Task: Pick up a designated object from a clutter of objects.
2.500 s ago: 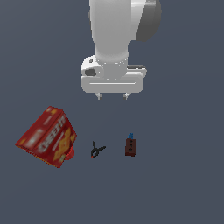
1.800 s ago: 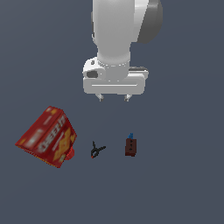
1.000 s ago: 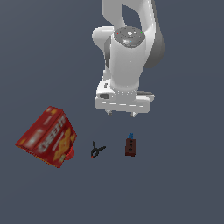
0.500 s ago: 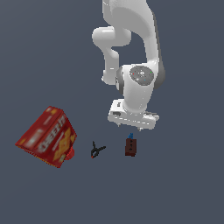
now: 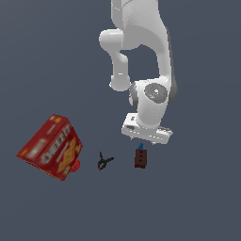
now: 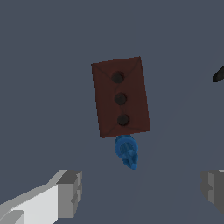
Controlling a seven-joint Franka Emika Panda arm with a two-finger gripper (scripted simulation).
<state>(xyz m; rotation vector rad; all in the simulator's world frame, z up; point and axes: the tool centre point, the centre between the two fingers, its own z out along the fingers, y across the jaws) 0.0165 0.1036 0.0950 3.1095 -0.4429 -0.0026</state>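
The designated object is a tiny slim blue piece (image 6: 127, 151), lying end-on against the short side of a dark red-brown block (image 6: 120, 96) with three dark holes. In the exterior view only a blue tip (image 5: 140, 147) shows above the block (image 5: 140, 158), just under the white hand. My gripper (image 6: 141, 190) hangs over the blue piece, open, with one grey fingertip (image 6: 70, 194) on each side and nothing between them. In the exterior view the fingers are hidden behind the hand (image 5: 147, 133). The rest of the clutter of objects lies toward the exterior view's left.
A small black clamp (image 5: 104, 162) lies a short way from the block, toward the exterior view's left; a corner of the clamp (image 6: 219, 74) shows in the wrist view. A large red cracker box (image 5: 51, 147) lies tilted further that way. The floor is plain grey.
The arm has come down from high above toward the block and blue piece, shifting toward the exterior view's right and turning its hand. The objects have not moved.
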